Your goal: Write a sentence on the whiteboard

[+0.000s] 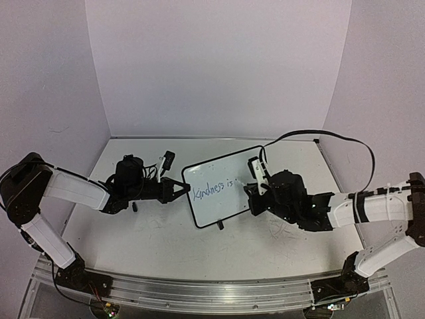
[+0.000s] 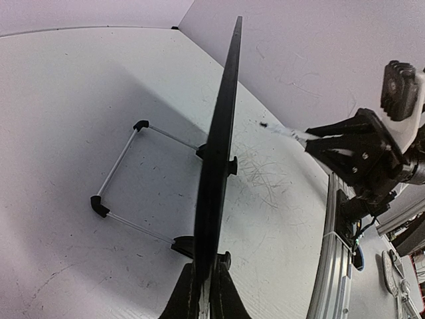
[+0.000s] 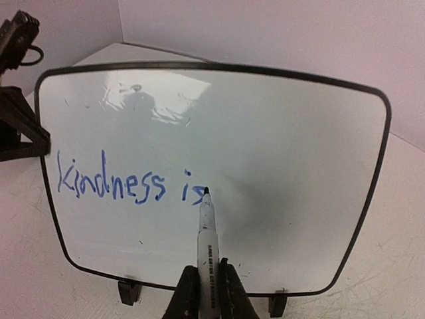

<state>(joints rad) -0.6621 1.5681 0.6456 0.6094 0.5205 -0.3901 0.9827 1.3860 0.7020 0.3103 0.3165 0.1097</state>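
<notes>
The whiteboard (image 1: pixel 222 186) stands on its two black feet mid-table, tilted back. In the right wrist view the whiteboard (image 3: pixel 285 166) bears the blue sentence (image 3: pixel 129 181), reading "Kindness is". My right gripper (image 3: pixel 209 292) is shut on a white marker (image 3: pixel 206 239) whose tip touches the board at the "s" of "is". My right gripper also shows in the top view (image 1: pixel 257 179) at the board's right part. My left gripper (image 2: pixel 207 289) is shut on the whiteboard's left edge (image 2: pixel 219 146), seen edge-on. It also shows in the top view (image 1: pixel 182 189).
A wire stand (image 2: pixel 126 179) with black corner pieces props the board from behind. Grey scuff scribbles (image 2: pixel 262 176) mark the tabletop. A cable (image 1: pixel 332 136) loops behind the right arm. A metal rail (image 1: pixel 212 292) runs along the near edge.
</notes>
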